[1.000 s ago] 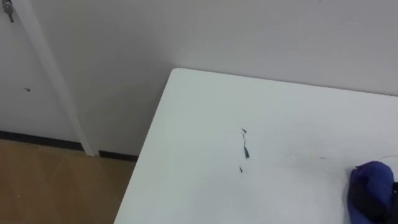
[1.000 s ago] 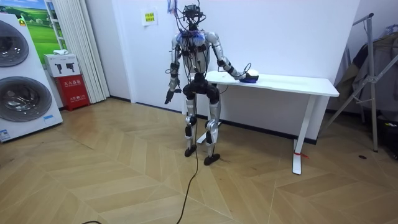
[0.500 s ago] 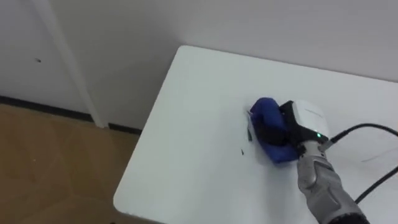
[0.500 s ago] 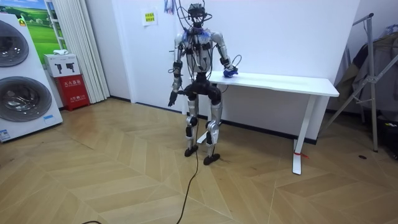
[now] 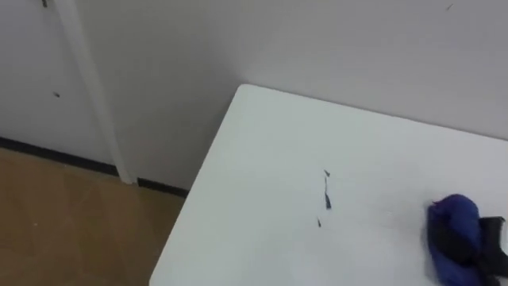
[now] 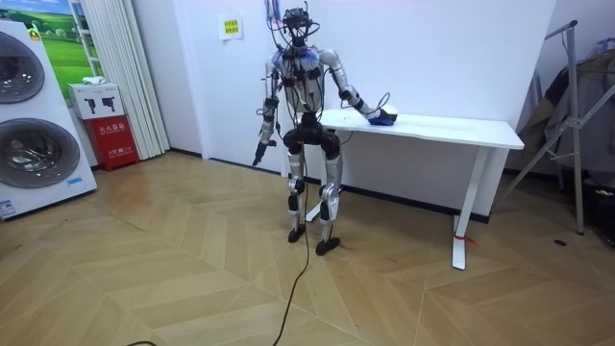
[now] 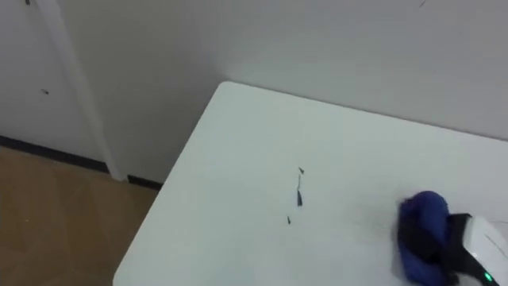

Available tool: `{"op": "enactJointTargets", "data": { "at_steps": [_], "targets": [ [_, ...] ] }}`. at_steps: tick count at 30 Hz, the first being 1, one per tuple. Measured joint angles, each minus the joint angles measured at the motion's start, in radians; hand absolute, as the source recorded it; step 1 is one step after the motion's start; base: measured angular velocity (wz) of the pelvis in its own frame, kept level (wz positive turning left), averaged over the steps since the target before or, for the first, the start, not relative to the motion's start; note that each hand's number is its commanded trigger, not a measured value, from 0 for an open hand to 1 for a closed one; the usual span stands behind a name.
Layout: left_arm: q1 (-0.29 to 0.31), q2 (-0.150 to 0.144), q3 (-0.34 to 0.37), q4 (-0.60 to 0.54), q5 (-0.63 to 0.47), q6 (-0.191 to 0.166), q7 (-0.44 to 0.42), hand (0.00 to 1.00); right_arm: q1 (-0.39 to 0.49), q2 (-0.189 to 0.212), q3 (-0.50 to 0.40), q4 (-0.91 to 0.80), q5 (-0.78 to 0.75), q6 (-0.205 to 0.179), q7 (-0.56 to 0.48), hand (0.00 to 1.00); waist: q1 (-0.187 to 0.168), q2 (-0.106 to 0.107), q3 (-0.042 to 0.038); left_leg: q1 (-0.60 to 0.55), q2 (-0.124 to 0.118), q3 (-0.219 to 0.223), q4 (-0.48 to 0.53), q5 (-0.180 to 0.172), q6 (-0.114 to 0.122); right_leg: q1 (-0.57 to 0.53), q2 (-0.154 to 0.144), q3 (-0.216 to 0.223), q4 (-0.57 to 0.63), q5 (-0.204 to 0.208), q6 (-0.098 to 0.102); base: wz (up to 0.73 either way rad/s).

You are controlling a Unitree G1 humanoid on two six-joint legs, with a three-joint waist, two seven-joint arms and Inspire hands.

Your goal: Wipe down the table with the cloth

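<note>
- Gripping the bunched blue cloth, my right hand has its dark fingers curled round the wad and holds it down on the table top, at the right edge of what my eyes take in.
- Half a second ago this hand had the cloth right up against the dark marks. It has since drawn back to my right, to about where it was a second ago, so that is one stroke out and one back.
- The cloth now rests on the white rectangular table, well apart from the marks and to their right.
- The thin dark streak and specks, near the table's left end, look just as they did before the pass, with the same shape and in the same place.
- I judge from this that the stroke went over them without lifting them. The wiping here is not done, and the next pass probably needs firmer pressure or a short rub to and fro on that spot.
- My left hand hangs at my side in the room view, away from the table. Its fingers are open.
- I stand at the table's end by the white wall, with the wooden floor below the corner.
</note>
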Motion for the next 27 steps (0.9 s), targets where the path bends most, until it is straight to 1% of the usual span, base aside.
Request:
{"op": "enactJointTargets", "data": {
  "at_steps": [1,2,3,4,5,6,7,8,9,10,11,12,13,14,15,16,17,18,19,20,21,22,23,24,25,26,27],
  "targets": [
    [-0.007,0.003,-0.006,0.002,0.000,-0.004,0.002,0.00,-0.008,0.003,0.002,-0.002,0.006,0.013,0.000,1.00,0.002,0.002,-0.0002,-0.003,0.003,0.003,0.012,-0.004,0.003,-0.003,-0.003,0.000,0.014,0.000,0.000,-0.30],
    [-0.030,0.008,-0.024,0.003,0.000,-0.010,0.005,0.00,-0.025,0.014,0.007,-0.012,0.017,0.050,0.000,1.00,0.020,0.010,-0.0010,-0.011,0.014,0.023,0.029,-0.013,0.009,-0.026,-0.010,0.008,0.060,-0.002,0.003,-0.46],
    [-0.066,0.014,-0.057,0.027,-0.002,-0.023,0.017,0.00,-0.058,0.033,0.019,-0.029,0.021,0.104,0.000,1.00,0.043,0.022,0.0020,-0.031,0.034,0.055,0.052,-0.021,0.011,-0.078,-0.024,0.012,0.153,-0.011,-0.006,-0.60],
    [-0.080,0.017,-0.073,0.038,-0.007,-0.028,0.020,0.00,-0.075,0.046,0.034,-0.040,0.021,0.137,0.000,1.00,0.059,0.029,0.0020,-0.040,0.044,0.070,0.060,-0.023,0.009,-0.103,-0.039,0.012,0.204,-0.019,-0.011,-0.94],
    [-0.110,0.024,-0.101,0.065,-0.020,-0.039,0.025,0.00,-0.112,0.065,0.081,-0.068,0.015,0.191,0.002,1.00,0.109,0.038,0.0033,-0.045,0.064,0.113,0.065,-0.025,0.001,-0.141,-0.079,0.017,0.285,-0.040,-0.011,-1.21],
    [-0.136,0.034,-0.117,0.105,-0.026,-0.053,0.034,0.00,-0.157,0.094,0.139,-0.105,-0.010,0.226,0.016,1.00,0.150,0.040,0.0053,-0.066,0.082,0.140,0.083,-0.031,-0.011,-0.169,-0.123,0.035,0.323,-0.052,-0.007,-1.23],
    [-0.162,0.040,-0.123,0.119,-0.028,-0.055,0.034,0.00,-0.183,0.106,0.173,-0.126,-0.018,0.237,0.024,1.00,0.166,0.040,0.0075,-0.085,0.091,0.140,0.103,-0.035,-0.018,-0.184,-0.140,0.049,0.330,-0.057,-0.001,-1.11],
    [-0.185,0.053,-0.132,0.150,-0.028,-0.062,0.035,0.00,-0.253,0.147,0.246,-0.147,-0.048,0.243,0.044,1.00,0.203,0.041,0.0152,-0.124,0.112,0.136,0.143,-0.048,-0.033,-0.205,-0.172,0.072,0.320,-0.057,0.000,-0.75],
    [-0.210,0.068,-0.147,0.164,-0.048,-0.076,0.034,0.00,-0.325,0.186,0.319,-0.152,-0.075,0.225,0.060,1.00,0.213,0.039,0.0279,-0.165,0.131,0.118,0.175,-0.057,-0.049,-0.203,-0.198,0.078,0.275,-0.057,0.001,-0.47],
    [-0.224,0.075,-0.159,0.168,-0.060,-0.079,0.032,0.00,-0.355,0.198,0.343,-0.153,-0.078,0.209,0.065,1.00,0.212,0.034,0.0315,-0.196,0.136,0.100,0.191,-0.058,-0.058,-0.202,-0.208,0.079,0.247,-0.054,0.006,0.26],
    [-0.258,0.080,-0.185,0.148,-0.075,-0.079,0.029,0.00,-0.404,0.201,0.371,-0.155,-0.085,0.167,0.079,1.00,0.211,0.026,0.0370,-0.261,0.143,0.053,0.223,-0.058,-0.067,-0.203,-0.224,0.078,0.187,-0.046,0.014,0.87],
    [-0.261,0.085,-0.206,0.124,-0.085,-0.080,0.026,0.00,-0.435,0.199,0.372,-0.152,-0.085,0.148,0.085,1.00,0.209,0.013,0.0319,-0.321,0.146,-0.001,0.237,-0.040,-0.086,-0.203,-0.236,0.062,0.130,-0.021,0.022,1.00],
    [-0.261,0.088,-0.206,0.113,-0.085,-0.078,0.023,0.00,-0.434,0.197,0.370,-0.145,-0.084,0.146,0.085,1.00,0.207,0.010,0.0310,-0.336,0.150,-0.022,0.236,-0.030,-0.103,-0.201,-0.237,0.062,0.105,-0.009,0.025,1.01],
    [-0.249,0.100,-0.204,0.099,-0.086,-0.076,0.013,0.00,-0.422,0.194,0.356,-0.136,-0.077,0.130,0.084,1.00,0.206,0.002,0.0320,-0.348,0.164,-0.051,0.232,-0.014,-0.125,-0.188,-0.235,0.061,0.058,0.018,0.024,0.80],
    [-0.221,0.111,-0.187,0.094,-0.092,-0.074,0.011,0.00,-0.395,0.194,0.343,-0.139,-0.080,0.106,0.074,1.00,0.200,-0.007,0.0326,-0.343,0.179,-0.079,0.223,-0.005,-0.154,-0.181,-0.227,0.061,0.013,0.040,0.024,0.72],
    [-0.208,0.117,-0.170,0.091,-0.100,-0.072,0.011,0.00,-0.382,0.193,0.333,-0.141,-0.086,0.093,0.073,1.00,0.191,-0.010,0.0343,-0.339,0.193,-0.092,0.219,-0.002,-0.170,-0.174,-0.216,0.052,-0.011,0.051,0.027,0.68],
    [-0.180,0.127,-0.142,0.092,-0.117,-0.068,0.011,0.00,-0.350,0.192,0.307,-0.139,-0.097,0.065,0.064,1.00,0.163,-0.017,0.0344,-0.337,0.228,-0.105,0.212,0.010,-0.211,-0.168,-0.178,0.016,-0.043,0.074,0.030,0.85],
    [-0.148,0.134,-0.109,0.095,-0.118,-0.066,0.012,0.00,-0.309,0.185,0.276,-0.143,-0.118,0.042,0.046,1.00,0.126,-0.023,0.0322,-0.336,0.264,-0.104,0.205,0.027,-0.252,-0.166,-0.155,-0.048,-0.010,0.073,0.079,0.84],
    [-0.133,0.131,-0.104,0.094,-0.119,-0.065,0.012,0.00,-0.276,0.173,0.268,-0.155,-0.121,0.038,0.042,1.00,0.124,-0.017,0.0251,-0.328,0.291,-0.099,0.197,0.039,-0.269,-0.165,-0.136,-0.054,0.016,0.045,0.110,0.59],
    [-0.097,0.115,-0.102,0.094,-0.120,-0.065,0.012,0.00,-0.217,0.137,0.254,-0.180,-0.126,0.032,0.035,1.00,0.124,-0.001,0.0133,-0.302,0.333,-0.081,0.170,0.064,-0.281,-0.165,-0.102,-0.069,0.059,-0.014,0.063,0.18],
    [-0.068,0.089,-0.102,0.094,-0.120,-0.063,0.011,0.00,-0.165,0.098,0.238,-0.209,-0.125,0.031,0.042,1.00,0.125,0.000,0.0128,-0.270,0.334,-0.008,0.152,0.083,-0.255,-0.167,-0.093,-0.074,0.085,-0.048,0.032,0.08],
    [-0.060,0.076,-0.102,0.094,-0.118,-0.061,0.011,0.00,-0.151,0.085,0.233,-0.216,-0.126,0.032,0.052,1.00,0.122,0.005,0.0133,-0.261,0.330,0.027,0.154,0.084,-0.253,-0.167,-0.085,-0.074,0.085,-0.056,0.015,0.00],
    [-0.056,0.052,-0.101,0.095,-0.118,-0.054,0.011,0.00,-0.147,0.072,0.209,-0.233,-0.126,0.043,0.082,1.00,0.115,0.010,0.0191,-0.247,0.313,0.091,0.169,0.072,-0.233,-0.170,-0.071,-0.075,0.083,-0.060,-0.004,-0.05],
    [-0.059,0.038,-0.101,0.096,-0.119,-0.053,0.011,0.00,-0.161,0.072,0.203,-0.250,-0.126,0.062,0.120,1.00,0.110,0.012,0.0247,-0.235,0.278,0.121,0.189,0.053,-0.203,-0.175,-0.066,-0.073,0.081,-0.065,-0.044,-0.11],
    [-0.062,0.033,-0.101,0.096,-0.119,-0.053,0.011,0.00,-0.169,0.073,0.207,-0.265,-0.128,0.071,0.145,1.00,0.109,0.014,0.0282,-0.224,0.255,0.128,0.194,0.042,-0.184,-0.176,-0.060,-0.069,0.081,-0.068,-0.066,-0.31],
    [-0.066,0.028,-0.107,0.096,-0.121,-0.052,0.011,0.00,-0.191,0.072,0.239,-0.292,-0.143,0.092,0.193,1.00,0.117,0.019,0.0301,-0.198,0.208,0.146,0.192,0.018,-0.157,-0.186,-0.044,-0.047,0.080,-0.071,-0.095,-0.74],
    [-0.077,0.025,-0.112,0.096,-0.135,-0.051,0.009,0.00,-0.218,0.073,0.282,-0.326,-0.163,0.121,0.235,1.00,0.155,0.027,0.0339,-0.163,0.168,0.171,0.170,-0.001,-0.129,-0.204,-0.025,-0.006,0.080,-0.066,-0.115,-0.91]
  ]
}}
